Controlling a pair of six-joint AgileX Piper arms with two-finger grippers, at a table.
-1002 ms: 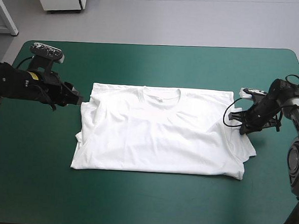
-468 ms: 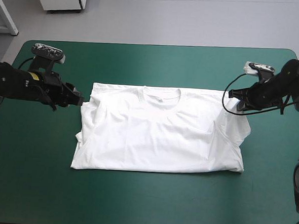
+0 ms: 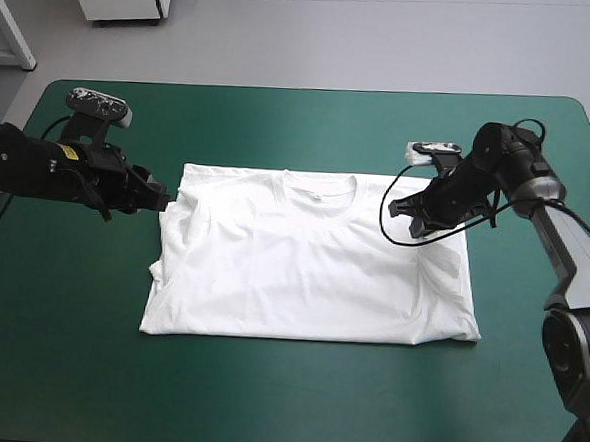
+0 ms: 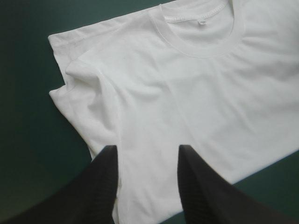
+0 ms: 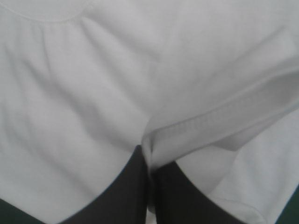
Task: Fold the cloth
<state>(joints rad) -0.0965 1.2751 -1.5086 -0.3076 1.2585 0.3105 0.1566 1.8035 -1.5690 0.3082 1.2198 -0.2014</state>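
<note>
white t-shirt (image 3: 302, 272) spread flat on the teal-green cover (image 3: 281, 130), a gripper at each sleeve
right gripper (image 5: 148, 156) pinches a hemmed sleeve edge, shirt body beneath it; left gripper (image 4: 147, 149) stands spread over the other sleeve's side. neck tag (image 4: 202, 20) ahead, writing too small to read.

Right claw (image 3: 415, 221) has dragged T-shirt sleeve (image 5: 210, 123) inward.

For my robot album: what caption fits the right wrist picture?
Black jaws shut on a sleeve hem of the white T-shirt.
</note>
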